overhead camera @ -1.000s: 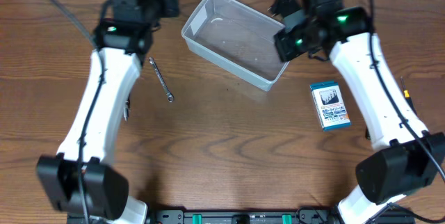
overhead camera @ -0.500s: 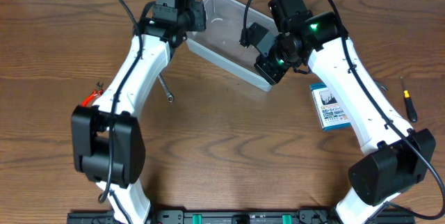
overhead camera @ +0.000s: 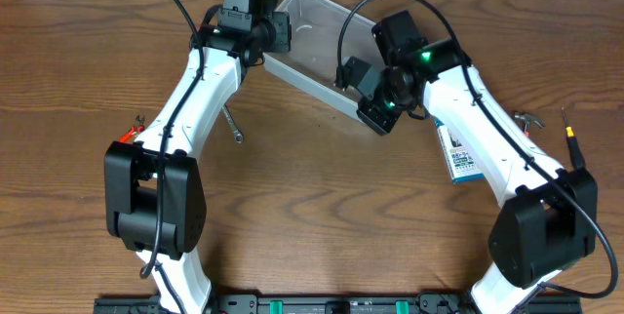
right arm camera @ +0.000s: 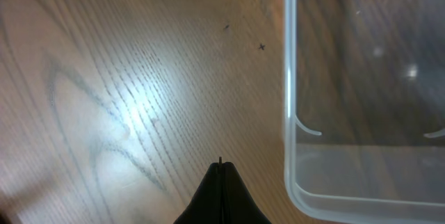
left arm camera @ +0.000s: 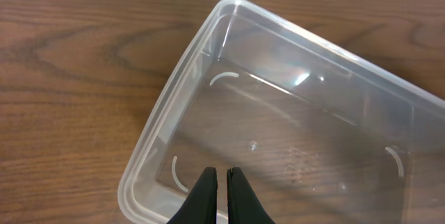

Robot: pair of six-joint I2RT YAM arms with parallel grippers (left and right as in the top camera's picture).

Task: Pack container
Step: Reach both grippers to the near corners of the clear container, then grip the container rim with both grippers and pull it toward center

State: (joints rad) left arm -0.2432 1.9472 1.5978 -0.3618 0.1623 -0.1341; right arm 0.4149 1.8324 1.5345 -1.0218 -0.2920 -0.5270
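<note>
The container is a clear plastic bin standing slantwise at the back middle of the table, with nothing seen inside. My left gripper is at its left end. In the left wrist view its fingers are shut and empty, just above the near rim of the container. My right gripper is at the bin's front right corner. In the right wrist view its fingers are shut and empty over bare wood, just left of the container's wall.
A metal wrench lies left of the bin, partly under my left arm. Orange-handled pliers lie at the far left. A blue box shows under my right arm. A metal tool and a screwdriver lie at the right.
Both arms have swung inward to the container. The left wrist came right to its left end. The right wrist came left and down to its front corner. The bin has not shifted.
</note>
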